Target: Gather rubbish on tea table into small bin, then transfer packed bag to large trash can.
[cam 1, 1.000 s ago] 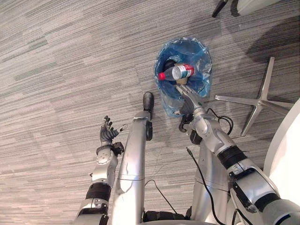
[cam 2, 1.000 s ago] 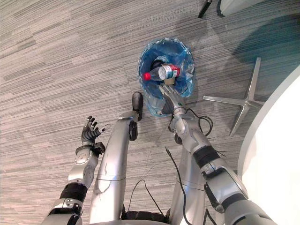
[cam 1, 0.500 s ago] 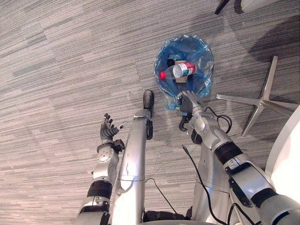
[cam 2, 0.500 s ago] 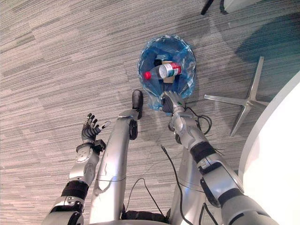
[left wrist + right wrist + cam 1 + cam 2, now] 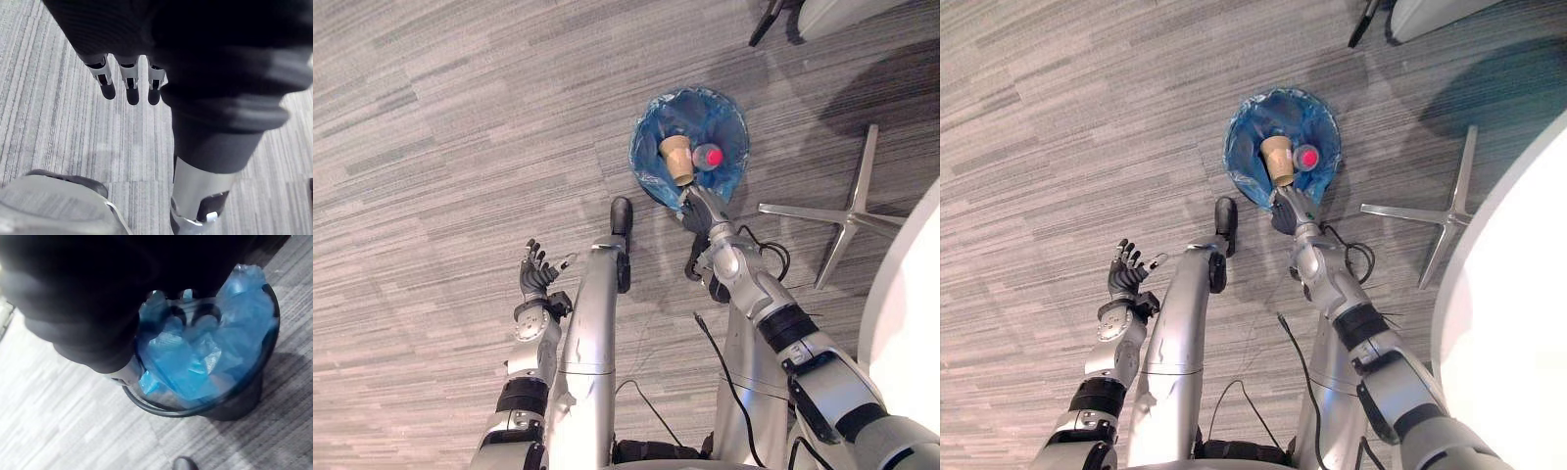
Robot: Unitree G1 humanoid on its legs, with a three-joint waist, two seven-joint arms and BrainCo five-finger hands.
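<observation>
Gathering looks done: a paper cup and a red-capped bottle lie in the blue bag lining the small bin on the carpet. The right hand is at its near rim, and I cannot tell its fingers' grip. The left hand hangs aside with fingers released. Moving the bag to the large can is not yet done

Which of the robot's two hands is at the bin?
The right hand, at the near rim of the blue-lined bin. The left hand is open over the floor, well clear of it.
</observation>
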